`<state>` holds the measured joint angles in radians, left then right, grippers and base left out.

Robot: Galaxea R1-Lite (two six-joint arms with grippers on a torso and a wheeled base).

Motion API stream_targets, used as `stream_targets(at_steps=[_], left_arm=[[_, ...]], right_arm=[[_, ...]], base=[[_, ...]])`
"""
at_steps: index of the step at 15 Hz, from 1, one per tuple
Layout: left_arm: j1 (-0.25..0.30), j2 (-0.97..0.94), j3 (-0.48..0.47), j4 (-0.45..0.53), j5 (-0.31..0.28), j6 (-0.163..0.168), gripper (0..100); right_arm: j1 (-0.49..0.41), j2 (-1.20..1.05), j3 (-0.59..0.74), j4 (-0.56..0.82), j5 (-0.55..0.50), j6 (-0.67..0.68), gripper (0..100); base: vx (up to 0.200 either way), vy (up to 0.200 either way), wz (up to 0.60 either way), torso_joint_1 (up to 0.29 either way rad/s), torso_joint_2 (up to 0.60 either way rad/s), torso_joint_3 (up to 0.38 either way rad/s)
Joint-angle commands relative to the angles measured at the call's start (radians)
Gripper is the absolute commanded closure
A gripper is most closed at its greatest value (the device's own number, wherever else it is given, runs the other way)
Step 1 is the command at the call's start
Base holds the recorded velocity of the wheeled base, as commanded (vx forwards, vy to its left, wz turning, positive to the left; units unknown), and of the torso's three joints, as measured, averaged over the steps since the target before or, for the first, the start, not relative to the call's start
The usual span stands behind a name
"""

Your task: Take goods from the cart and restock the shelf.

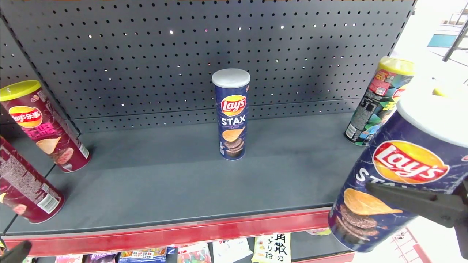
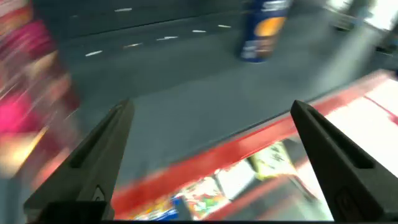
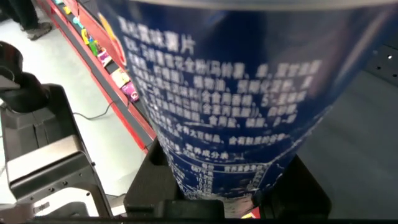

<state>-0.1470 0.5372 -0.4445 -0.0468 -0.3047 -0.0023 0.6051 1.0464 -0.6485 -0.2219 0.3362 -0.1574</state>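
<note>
The grey shelf [image 1: 164, 182] ran across in front of you, backed by a perforated panel [image 1: 146, 54] and edged along its near side by a red strip [image 1: 164, 232]. At the near right, in front of the shelf's corner, your right gripper [image 3: 227, 186] was closed around the lower body of a blue chip can [image 1: 398, 175]. One black finger [image 1: 413, 201] crossed its front, and the can leaned with its white lid towards the far right. On the left of the shelf stood two more cans: the far maroon can [image 1: 44, 126], with a yellow lid, and the near maroon can [image 1: 25, 186], close to the near edge. A second blue can [image 1: 231, 114] with a grey lid stood upright mid-shelf, towards the back, well apart from the others. A multicoloured can [image 1: 380, 102] with a yellow lid stood at the far right. Your left gripper [image 2: 211, 124] hung at the near left, by the red strip, jaws spread wide with nothing between them. Snack packets [image 1: 270, 248] lay on the level below
</note>
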Motion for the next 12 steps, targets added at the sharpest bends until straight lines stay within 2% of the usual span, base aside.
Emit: stream_targets(at_steps=[1, 2, 3, 4, 5, 8, 9, 10, 12], left_arm=[[-0.174, 0.552, -0.286, -0.076, -0.186, 0.065, 0], [-0.187, 0.641, -0.342, -0.084, -0.214, 0.076, 0], [-0.19, 0.718, -0.385, -0.091, -0.249, 0.104, 0], [-0.19, 0.822, -0.45, -0.119, -0.286, 0.168, 0], [-0.195, 0.872, -0.499, -0.133, -0.298, 0.185, 0], [-0.23, 0.988, -0.612, -0.136, -0.317, 0.193, 0], [-0.24, 1.024, -0.646, -0.14, -0.321, 0.208, 0], [-0.241, 1.063, -0.672, -0.163, -0.323, 0.239, 0], [-0.241, 1.107, -0.697, -0.208, -0.324, 0.251, 0]], right_arm=[[-0.002, 0.017, -0.016, -0.001, -0.002, 0.001, 100], [-0.011, 0.018, -0.026, 0.001, -0.002, 0.006, 100], [-0.021, 0.018, -0.03, 0.001, -0.002, 0.01, 100], [-0.025, 0.017, -0.03, 0.001, -0.005, 0.012, 100], [-0.025, 0.014, -0.03, 0.001, -0.011, 0.01, 100], [-0.034, 0.012, -0.033, 0.001, -0.022, 0.012, 100], [-0.038, 0.009, -0.031, 0.001, -0.023, 0.012, 100], [-0.044, 0.007, -0.031, 0.001, -0.023, 0.013, 100], [-0.05, 0.007, -0.033, 0.001, -0.022, 0.015, 100]], base=[[0.0, 0.0, 0.0, 0.0, 0.0, 0.0], [0.0, 0.0, 0.0, 0.0, 0.0, 0.0], [0.0, 0.0, 0.0, 0.0, 0.0, 0.0], [0.0, 0.0, 0.0, 0.0, 0.0, 0.0], [0.0, 0.0, 0.0, 0.0, 0.0, 0.0], [0.0, 0.0, 0.0, 0.0, 0.0, 0.0], [0.0, 0.0, 0.0, 0.0, 0.0, 0.0], [0.0, 0.0, 0.0, 0.0, 0.0, 0.0], [0.0, 0.0, 0.0, 0.0, 0.0, 0.0]])
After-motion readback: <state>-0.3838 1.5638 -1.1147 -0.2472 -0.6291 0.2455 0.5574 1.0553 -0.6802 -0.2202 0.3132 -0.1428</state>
